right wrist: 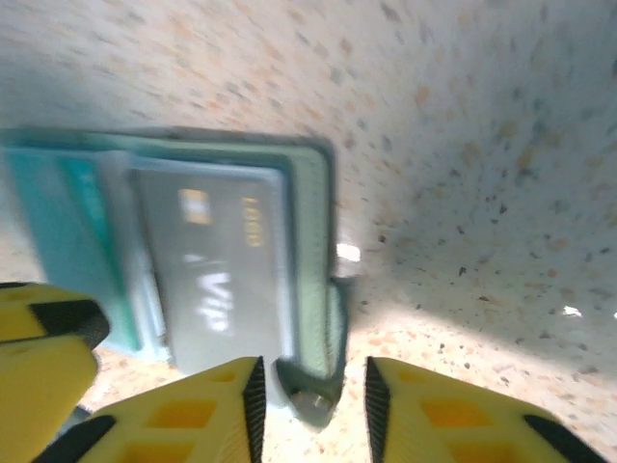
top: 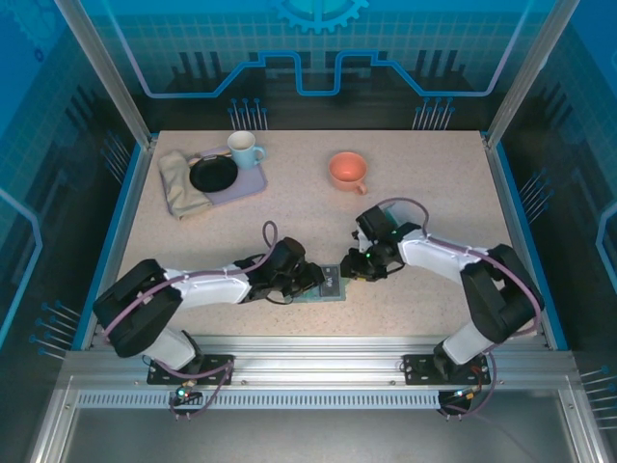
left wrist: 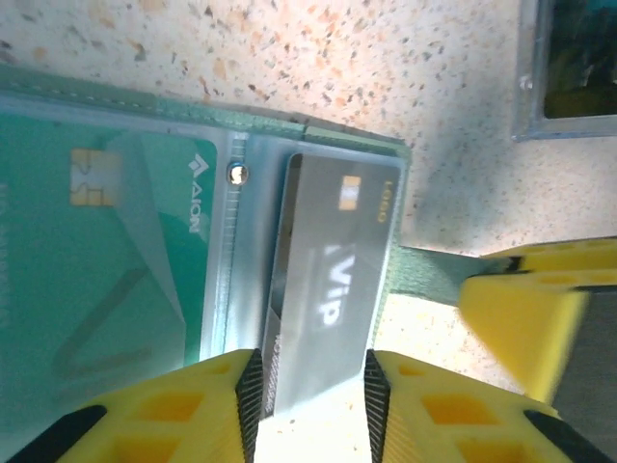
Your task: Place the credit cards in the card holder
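Observation:
The grey-green card holder (left wrist: 318, 135) lies open on the table between both grippers (top: 313, 297). A teal-green card (left wrist: 96, 270) sits in its left half. A grey "VIP" card (left wrist: 333, 280) lies partly in the right pocket, its near end sticking out. My left gripper (left wrist: 310, 395) is open around that end, its pads at the card's long edges. The right gripper (right wrist: 310, 405) stands open astride the holder's small snap tab (right wrist: 313, 395), with gaps on both sides. One of its yellow fingers (left wrist: 540, 309) hangs over the tab in the left wrist view. The grey card (right wrist: 217, 270) also shows in the right wrist view.
A clear plastic box (left wrist: 569, 68) lies just beyond the holder. At the back left are a beige cloth (top: 180, 183), a black plate (top: 213, 175) and a pale mug (top: 244, 149) on a lilac tray. An orange cup (top: 347, 171) stands at the back middle.

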